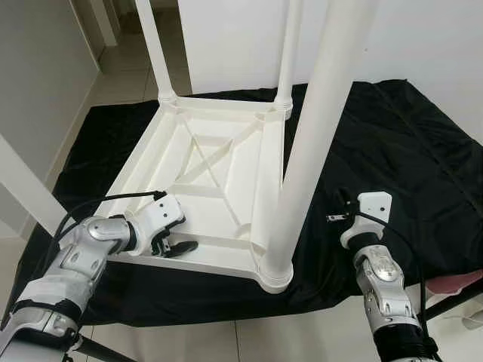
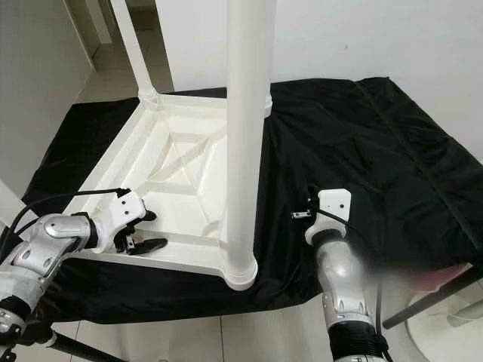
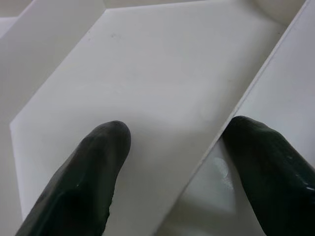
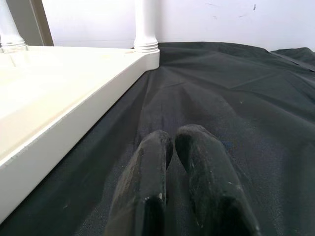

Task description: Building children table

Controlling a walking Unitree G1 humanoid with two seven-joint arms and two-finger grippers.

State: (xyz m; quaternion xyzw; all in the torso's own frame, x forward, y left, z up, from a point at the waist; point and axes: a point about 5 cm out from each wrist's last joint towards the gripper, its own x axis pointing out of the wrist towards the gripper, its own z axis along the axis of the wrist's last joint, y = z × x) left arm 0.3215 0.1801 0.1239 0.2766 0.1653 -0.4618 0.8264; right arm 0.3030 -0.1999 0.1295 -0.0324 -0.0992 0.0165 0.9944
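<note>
- Centrally, white children's table (image 1: 219,173): upside down on black cloth (image 1: 392,158), legs pointing up.
- Left gripper (image 3: 172,162): fingers spread, straddling a rib at the table's near edge.
- Right gripper (image 4: 172,147): fingers pressed together, empty, over cloth beside the table.

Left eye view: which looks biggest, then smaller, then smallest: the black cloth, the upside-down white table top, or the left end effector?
1. black cloth
2. upside-down table top
3. left end effector, clearly smallest, though nearest the camera.
</note>
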